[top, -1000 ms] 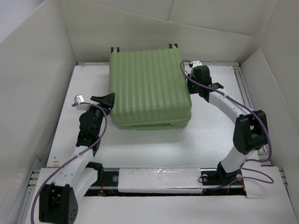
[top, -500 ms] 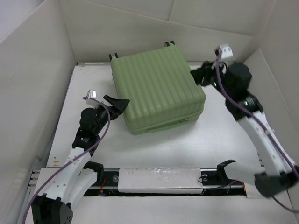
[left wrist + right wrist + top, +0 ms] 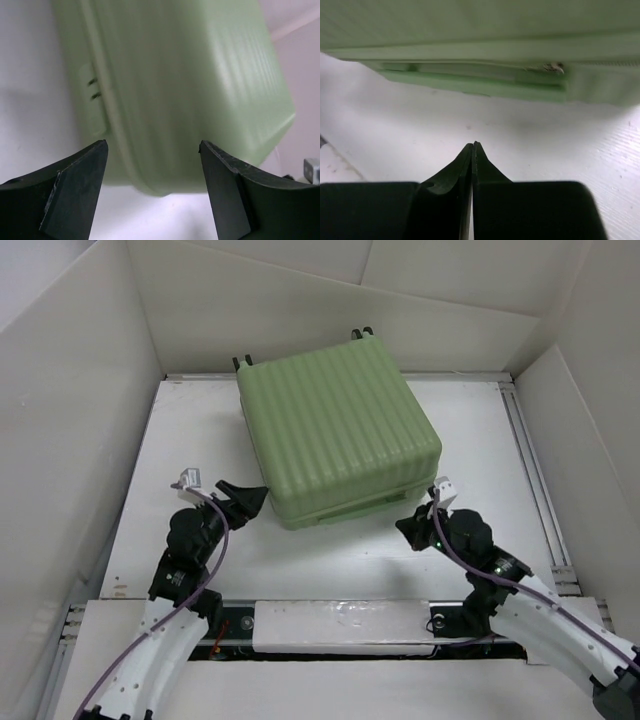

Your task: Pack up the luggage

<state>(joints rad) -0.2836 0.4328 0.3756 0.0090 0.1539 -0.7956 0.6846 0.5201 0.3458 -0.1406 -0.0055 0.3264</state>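
The luggage (image 3: 335,430) is a pale green ribbed hard-shell suitcase, closed, lying flat and turned a little on the white table. Its small wheels show at the far edge. My left gripper (image 3: 245,502) is open and empty, just left of the suitcase's near left corner (image 3: 165,185). My right gripper (image 3: 409,528) is shut and empty, low over the table just near of the suitcase's near right corner. In the right wrist view the closed fingertips (image 3: 473,147) point at the suitcase's front side (image 3: 480,75), with a zip pull at its right.
White walls enclose the table (image 3: 200,440) on the left, back and right. A rail (image 3: 340,625) runs along the near edge between the arm bases.
The suitcase was turned and shifted right between the first two frames. My right arm swung from the suitcase's far right side down to its near right corner. My left gripper drew back slightly.
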